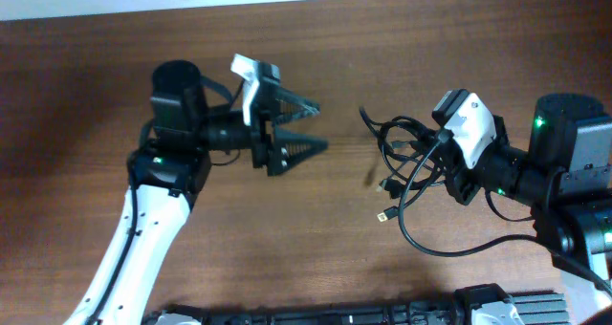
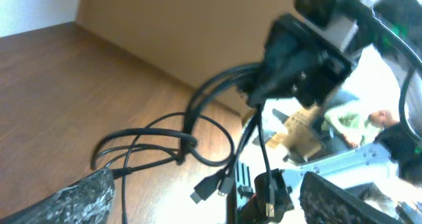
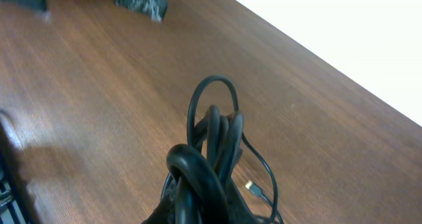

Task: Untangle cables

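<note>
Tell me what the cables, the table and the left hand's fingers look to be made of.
Cables: black rubbery or plastic jacket, smooth with a dull sheen, bending in soft loops. Table: brown wood or wood-look laminate, grain streaks visible, semi-matte. Left hand, fingers: dark, rough-textured pads, probably ridged plastic or rubber; hard to say which.

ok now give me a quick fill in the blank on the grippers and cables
1. The left gripper holds nothing and its jaws are ____.
2. The bundle of black cables is held by the right gripper, which is ____ on it.
3. The brown table is made of ____.
Missing words: open; shut; wood
</note>
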`<state>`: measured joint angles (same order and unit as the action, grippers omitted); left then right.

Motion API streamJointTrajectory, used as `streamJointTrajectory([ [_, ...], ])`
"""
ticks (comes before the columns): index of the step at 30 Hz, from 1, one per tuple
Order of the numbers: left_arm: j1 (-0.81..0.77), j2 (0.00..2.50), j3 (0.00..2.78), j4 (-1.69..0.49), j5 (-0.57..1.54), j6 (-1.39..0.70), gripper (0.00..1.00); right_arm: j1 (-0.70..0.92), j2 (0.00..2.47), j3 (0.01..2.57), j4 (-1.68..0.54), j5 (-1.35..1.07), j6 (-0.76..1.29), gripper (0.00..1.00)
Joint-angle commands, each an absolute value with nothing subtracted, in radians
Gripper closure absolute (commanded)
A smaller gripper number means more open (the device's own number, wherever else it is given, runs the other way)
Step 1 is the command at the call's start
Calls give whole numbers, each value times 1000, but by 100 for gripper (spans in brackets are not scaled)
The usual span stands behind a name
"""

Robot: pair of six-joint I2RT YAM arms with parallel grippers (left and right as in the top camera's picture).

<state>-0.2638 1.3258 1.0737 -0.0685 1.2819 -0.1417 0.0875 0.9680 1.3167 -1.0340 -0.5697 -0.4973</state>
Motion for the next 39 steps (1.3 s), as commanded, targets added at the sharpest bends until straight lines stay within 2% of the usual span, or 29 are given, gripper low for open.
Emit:
streamJointTrajectory([
  [1, -309, 1312, 1082, -131, 1275, 312, 2, 84, 963, 1326, -1024, -624, -498, 96],
  [7, -324, 1312, 1082, -170, 1230, 802, 1, 84, 963, 1326, -1023, -803, -503, 96],
  [10, -325, 1312, 1082, -170, 1230, 891, 1, 84, 963, 1326, -1022, -894, -521, 96],
  [14, -325, 1312, 1082, -171, 1235, 894, 2, 84, 963, 1326, -1021, -952, -521, 96],
  [15, -325, 1312, 1082, -171, 1242, 894, 9, 84, 963, 1326, -1021, -963, -520, 96],
  [16, -326, 1312, 1082, -172, 1245, 894, 28, 84, 963, 1326, -1020, -966, -521, 96],
  [18, -334, 1312, 1082, -179, 1245, 891, 81, 84, 963, 1326, -1020, -966, -520, 96],
  [19, -342, 1312, 1082, -189, 1246, 891, 93, 84, 963, 1326, -1020, -966, -520, 96],
  [20, -350, 1312, 1082, -201, 1246, 891, 100, 84, 963, 1326, -1020, -966, -520, 96],
  [25, -377, 1312, 1082, -273, 1221, 891, 100, 84, 963, 1326, -1020, -961, -520, 96],
  [27, -376, 1312, 1082, -293, 1122, 873, 100, 84, 963, 1326, -1021, -940, -519, 96],
  [31, -360, 1312, 1082, -294, 765, 593, 100, 84, 963, 1326, -1034, -874, -516, 96],
  [36, -304, 1312, 1082, -329, 328, 113, 100, 84, 963, 1326, -1042, -822, -516, 96],
  [39, -270, 1312, 1082, -381, 291, -30, 100, 84, 968, 1326, -1040, -821, -516, 96],
])
